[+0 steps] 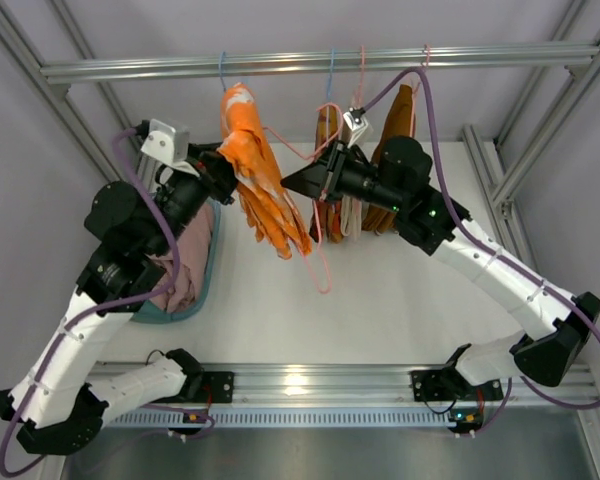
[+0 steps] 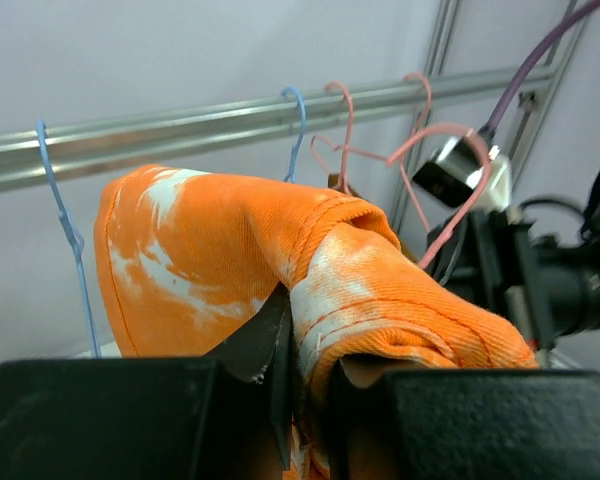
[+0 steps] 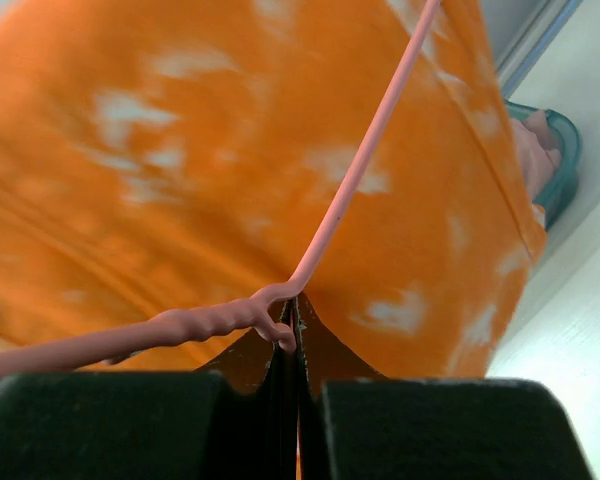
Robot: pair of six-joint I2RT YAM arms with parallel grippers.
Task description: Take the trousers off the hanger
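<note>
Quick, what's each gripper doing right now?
Left gripper: closed, pinching the orange trousers.
Right gripper: closed on the pink hanger wire.

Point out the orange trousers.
Top view, left of centre: the orange trousers hang below the rail, pinched by the left claw, pink hanger just to their right.

Top cam overhead – looks down, both wrist cams close-up, all share orange trousers (image 1: 265, 190).

Right wrist view: orange trousers (image 3: 180, 150) fill the frame, blurred, cut off on every side. The pink hanger (image 3: 360, 170) wire exits at the top edge. Top view: left arm (image 1: 130, 235) hides most of the pink trousers (image 1: 195, 238).
</note>
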